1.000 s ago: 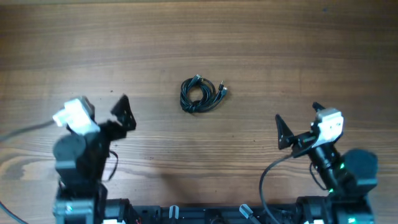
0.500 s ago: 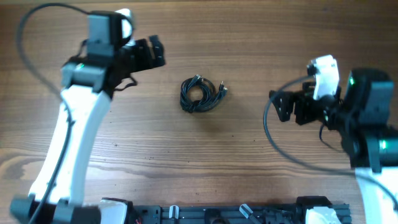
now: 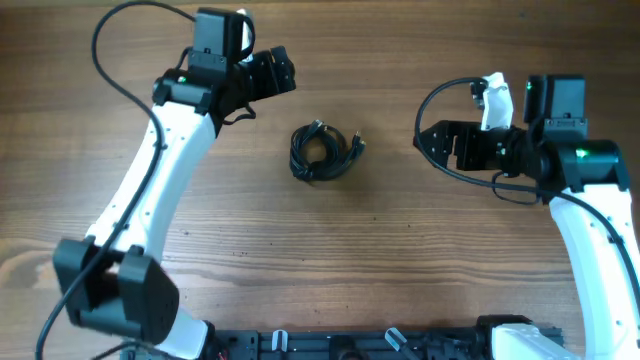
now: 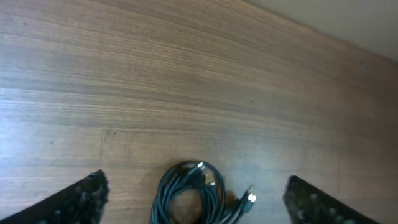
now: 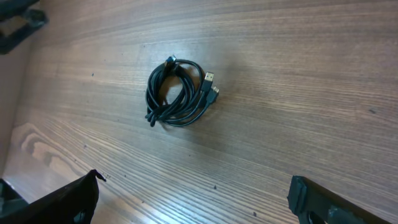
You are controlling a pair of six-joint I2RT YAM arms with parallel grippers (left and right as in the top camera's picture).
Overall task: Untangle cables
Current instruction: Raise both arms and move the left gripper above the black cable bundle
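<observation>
The cables lie as one small coil of thin black cords on the wooden table, with metal-tipped plug ends sticking out on the right side. My left gripper hangs open up and to the left of the coil, not touching it. In the left wrist view the cables and a plug end show low between the two dark fingers. My right gripper stands open to the right of the coil, pointing at it. The right wrist view shows the cables well ahead of its fingers.
The white arms' thick black wires loop above the table at the upper left and beside the right wrist. The arm bases and a dark rail line the front edge. Bare wood surrounds the coil.
Both arms have swung up from the front edge and out over the table. The left gripper moved right toward the coil, the right gripper moved left toward it. The cables have not moved.
</observation>
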